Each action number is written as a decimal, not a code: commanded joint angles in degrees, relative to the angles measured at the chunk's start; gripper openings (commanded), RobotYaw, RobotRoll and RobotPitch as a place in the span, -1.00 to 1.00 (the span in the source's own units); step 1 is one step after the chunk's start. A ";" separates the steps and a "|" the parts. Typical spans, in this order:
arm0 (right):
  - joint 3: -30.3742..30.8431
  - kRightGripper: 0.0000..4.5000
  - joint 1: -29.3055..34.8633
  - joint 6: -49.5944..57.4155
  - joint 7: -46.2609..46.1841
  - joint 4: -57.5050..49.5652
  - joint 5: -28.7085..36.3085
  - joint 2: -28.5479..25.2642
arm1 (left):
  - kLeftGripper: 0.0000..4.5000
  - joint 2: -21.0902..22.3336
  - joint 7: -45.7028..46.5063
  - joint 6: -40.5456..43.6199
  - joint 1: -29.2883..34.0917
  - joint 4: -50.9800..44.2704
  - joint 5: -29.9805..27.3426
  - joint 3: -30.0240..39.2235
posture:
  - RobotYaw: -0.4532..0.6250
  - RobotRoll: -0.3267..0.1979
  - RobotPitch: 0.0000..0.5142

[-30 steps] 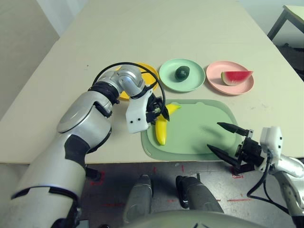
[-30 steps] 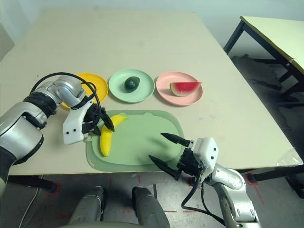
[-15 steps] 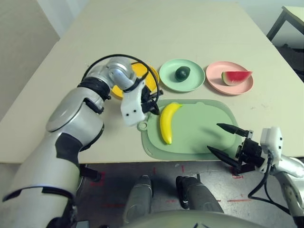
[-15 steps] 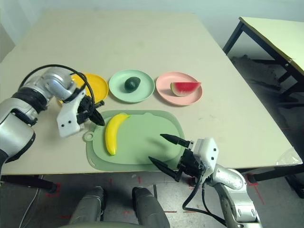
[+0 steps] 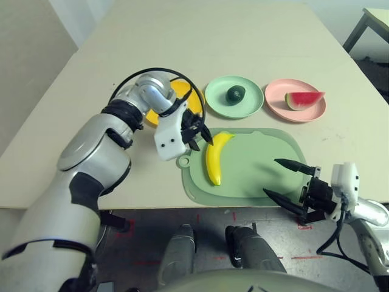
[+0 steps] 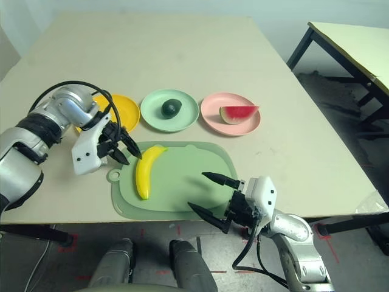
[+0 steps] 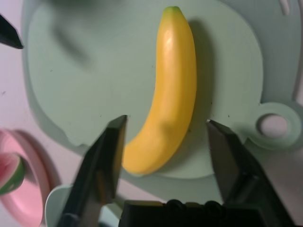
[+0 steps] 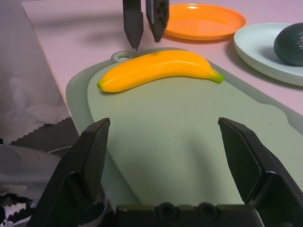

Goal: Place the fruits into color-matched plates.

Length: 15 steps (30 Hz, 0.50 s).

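Lying on the light-green mat (image 5: 255, 167), the banana (image 5: 215, 157) sits on the mat's left part, free of both grippers. Left gripper (image 5: 198, 134) hovers just beside the banana's far tip, near the mat's ring tab (image 5: 184, 162), fingers apart, holding nothing. Right gripper (image 5: 289, 182) hangs over the mat's near right corner, fingers wide apart, empty. Beyond the mat on the counter (image 5: 243, 42): yellow-orange plate (image 5: 182, 93) bare, partly behind the left arm; mint green plate (image 5: 234, 97) holds the avocado (image 5: 235, 93); pink plate (image 5: 294, 99) holds the watermelon wedge (image 5: 303, 100).
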 commanded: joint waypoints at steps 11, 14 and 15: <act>-0.31 1.00 3.33 -1.52 -3.95 -4.82 -0.60 0.68 | 0.98 -5.90 4.00 0.55 0.77 6.27 17.53 2.28 | -0.50 0.25 -0.41; -0.14 1.00 3.51 -1.34 -4.44 -5.50 -0.50 0.45 | 0.68 -6.82 6.75 0.66 1.12 6.61 21.35 2.82 | -0.51 0.25 -0.41; -0.06 1.00 3.55 -1.21 -4.61 -5.70 -0.48 0.42 | 0.55 -7.09 7.86 0.85 1.10 6.72 22.66 3.11 | -0.51 0.25 -0.41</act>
